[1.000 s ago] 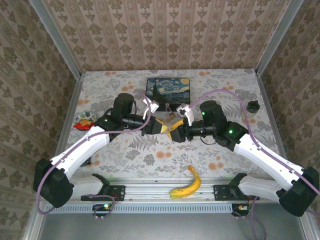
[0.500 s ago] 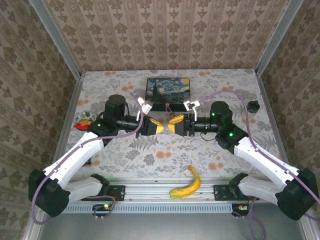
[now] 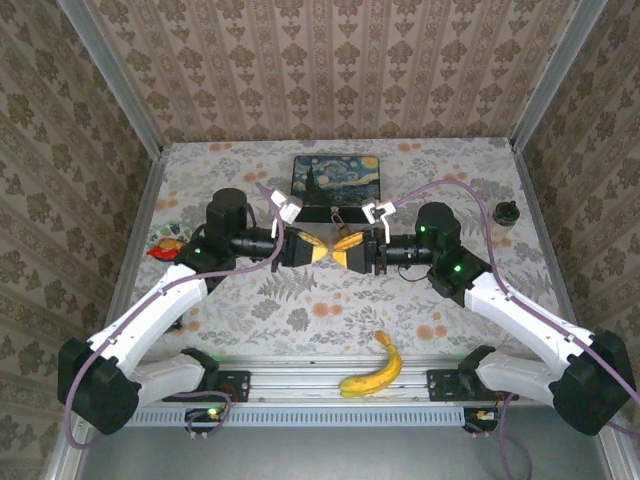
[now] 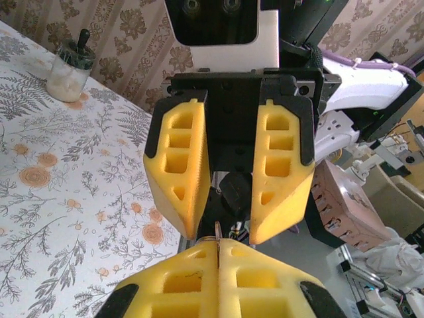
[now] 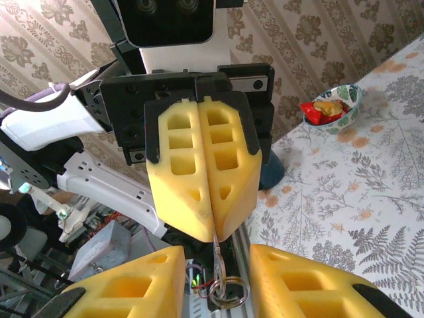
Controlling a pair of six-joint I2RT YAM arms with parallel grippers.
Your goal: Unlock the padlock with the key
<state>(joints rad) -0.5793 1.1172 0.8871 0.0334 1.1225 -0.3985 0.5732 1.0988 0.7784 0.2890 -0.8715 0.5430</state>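
Right wrist view: the left gripper pinches a thin key in closed jaws, its ring dangling beyond their tips. Left wrist view: the right gripper has its jaws narrowly apart.

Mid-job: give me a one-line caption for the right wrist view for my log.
Seen head-on, the shut left gripper pinches the key edge-on, its ring dangling inside the open right gripper.

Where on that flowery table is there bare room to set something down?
Bare cloth lies between the white left arm and right arm, beyond the yellow banana, and in the far corners either side of the starry-night painted tin. Crowded just in front of the tin, where the jaws meet near the tiny brass padlock.
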